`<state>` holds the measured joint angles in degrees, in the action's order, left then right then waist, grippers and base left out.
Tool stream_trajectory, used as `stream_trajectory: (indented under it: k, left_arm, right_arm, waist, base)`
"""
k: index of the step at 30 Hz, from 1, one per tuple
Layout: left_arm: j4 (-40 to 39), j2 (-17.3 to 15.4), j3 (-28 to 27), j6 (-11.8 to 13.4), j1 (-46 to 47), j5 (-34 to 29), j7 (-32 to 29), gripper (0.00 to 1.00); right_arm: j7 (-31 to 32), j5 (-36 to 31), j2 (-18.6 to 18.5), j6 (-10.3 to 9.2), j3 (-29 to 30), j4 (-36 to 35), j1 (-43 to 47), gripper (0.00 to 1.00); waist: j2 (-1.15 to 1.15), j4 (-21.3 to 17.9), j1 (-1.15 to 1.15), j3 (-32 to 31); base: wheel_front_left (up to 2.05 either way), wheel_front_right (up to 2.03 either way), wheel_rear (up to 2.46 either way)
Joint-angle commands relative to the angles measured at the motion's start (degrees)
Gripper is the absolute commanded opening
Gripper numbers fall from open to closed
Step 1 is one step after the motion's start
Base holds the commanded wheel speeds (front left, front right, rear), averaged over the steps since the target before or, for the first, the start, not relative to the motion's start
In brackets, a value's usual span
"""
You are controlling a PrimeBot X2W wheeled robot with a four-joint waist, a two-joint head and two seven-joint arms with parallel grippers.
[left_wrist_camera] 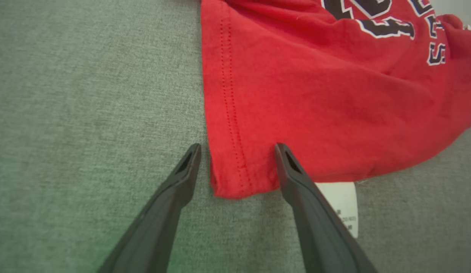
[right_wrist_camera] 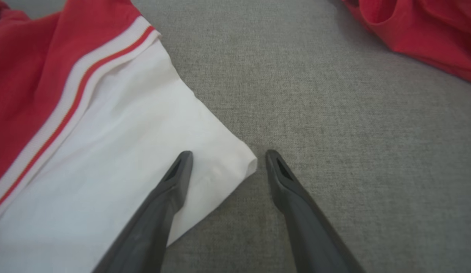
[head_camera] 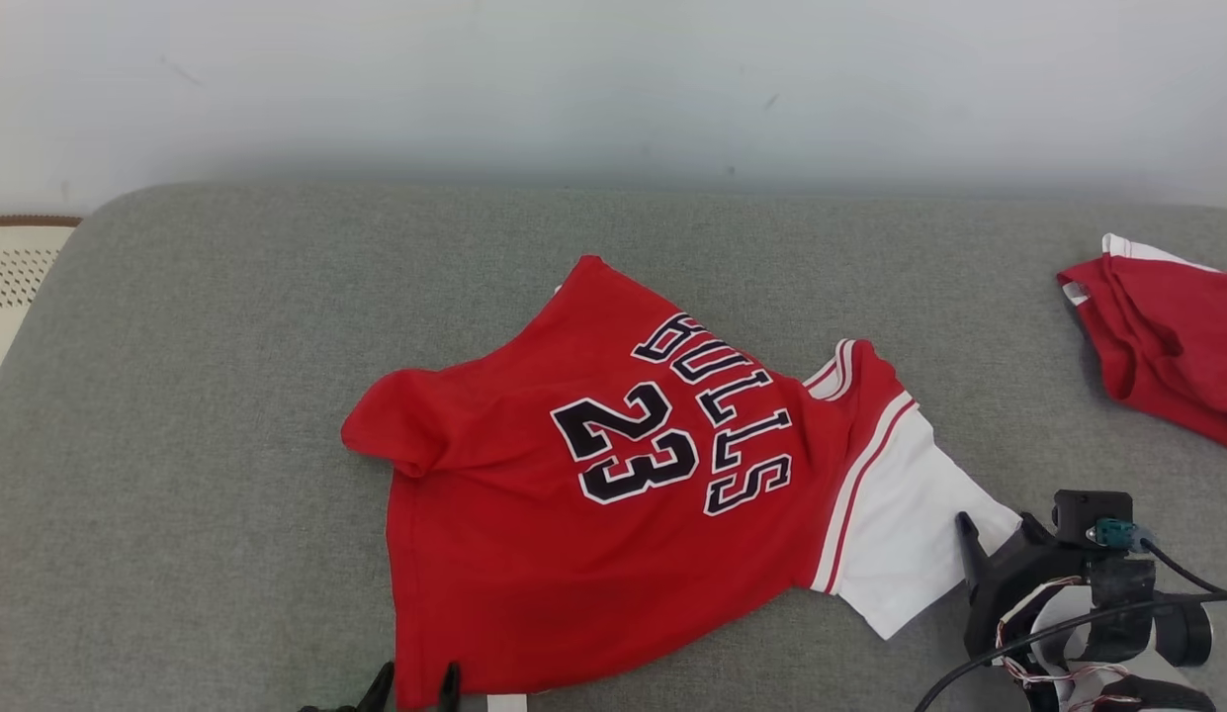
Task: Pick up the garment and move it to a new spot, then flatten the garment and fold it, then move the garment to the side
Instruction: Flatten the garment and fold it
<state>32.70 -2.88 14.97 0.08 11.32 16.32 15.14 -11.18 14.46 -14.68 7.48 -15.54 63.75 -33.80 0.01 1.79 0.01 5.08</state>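
1. The red Bulls jersey [head_camera: 593, 494], number 23, lies rumpled near the middle of the grey upholstered surface [head_camera: 178, 445]. Its print faces up and its white sleeve [head_camera: 905, 539] spreads toward the robot's right.
2. The left gripper [left_wrist_camera: 237, 151] has its fingers spread wide at the jersey's near hemmed corner. One finger is over bare grey fabric and the other over the red cloth, with the stitched hem between them. It grips nothing.
3. A white label [left_wrist_camera: 341, 201] pokes out from under the jersey's edge, just beside that gripper's finger on the cloth side.
4. The right gripper [right_wrist_camera: 228, 155] is likewise spread wide at the sleeve's corner, one finger above the white cloth and the other above the grey surface. It has hold of nothing, and whether a finger touches the cloth cannot be told.
5. A second red garment [head_camera: 1162, 346] with white trim lies bunched at the surface's right edge, well apart from the jersey.
6. A pale wall [head_camera: 613, 79] rises behind, and a cream perforated mat [head_camera: 10, 277] shows at the far left.
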Motion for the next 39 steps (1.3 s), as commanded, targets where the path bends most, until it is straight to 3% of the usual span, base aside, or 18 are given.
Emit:
stream_trajectory:
  k: [1, 2, 3, 9, 15, 22, 26, 32, 35, 39]
  left_arm:
    - [0.82, -0.04, 0.20, -0.12, 0.56, 0.83, -0.01, 0.74]
    - [1.29, -0.05, 0.42, -0.28, 0.78, 0.84, -0.01, 0.41]
    - [1.67, -0.04, 0.57, -0.40, 1.06, 0.88, -0.02, 0.00]
    - [0.70, -0.01, 0.13, -0.35, 0.68, 0.51, -0.02, 0.00]
    - [-3.23, -0.06, -0.83, -0.01, -2.62, -0.43, 0.05, 0.00]
    - [-10.01, -1.65, -3.14, -0.12, -6.25, -2.15, 0.05, 0.00]
    - [-14.44, -3.58, -3.92, -0.52, -5.38, -3.36, 0.04, 0.00]
    - [-18.67, -9.74, -2.62, -3.58, 3.59, -6.32, -3.83, 0.00]
    - [-19.38, -12.63, -1.45, -5.56, 11.84, -7.20, -7.19, 0.00]
    - [-17.23, -15.99, 1.81, -7.23, 29.38, -6.47, -12.42, 0.00]
  right_arm:
    - [0.01, 0.61, 0.19, 0.03, -0.39, 1.28, -0.35, 0.48]
    - [-0.10, 0.80, 0.34, 0.03, -0.64, 2.05, -0.53, 0.31]
    - [-0.48, 0.94, 0.45, 0.03, -0.83, 2.64, -0.81, 0.00]
    - [-2.60, 2.62, 0.71, 0.03, -1.76, 3.95, -0.70, 0.00]
    - [-3.71, 8.26, 1.52, 0.03, -2.48, 0.45, 2.79, 0.00]
    - [-2.73, 18.90, 0.56, 0.03, -5.37, -9.44, 9.50, 0.00]
    - [0.41, 26.42, -2.12, 0.03, -7.95, -19.87, 12.77, 0.00]
    - [5.30, 33.16, -4.93, 0.03, -9.01, -33.66, 10.22, 0.00]
    - [7.19, 31.18, -5.74, 0.03, -9.49, -36.10, 5.04, 0.00]
    - [10.75, 29.30, -2.62, 0.03, -10.20, -35.20, -8.51, 0.00]
  waist:
    - [-0.01, 0.48, -0.01, 0.80]
    - [-0.01, 0.53, -0.01, 0.93]
    - [-0.01, 0.55, -0.01, 1.02]
    - [-0.01, 0.10, -0.01, 0.57]
    - [-0.01, -0.14, -0.01, -1.77]
    - [-0.01, -0.70, -0.01, -4.68]
    - [-0.01, -2.04, -0.01, -5.70]
    - [-0.01, -4.81, -0.01, -5.62]
    - [-0.01, -6.10, -0.01, -4.18]
    - [-0.01, -7.98, -0.01, 1.28]
  base:
    - [0.00, 0.00, 0.00]
    - [0.00, 0.00, 0.00]
    - [0.00, 0.00, 0.00]
    - [0.00, 0.00, 0.00]
    - [0.00, 0.00, 0.00]
    - [0.00, 0.00, 0.00]
    - [0.00, 0.00, 0.00]
    - [0.00, 0.00, 0.00]
    - [0.00, 0.00, 0.00]
    - [0.00, 0.00, 0.00]
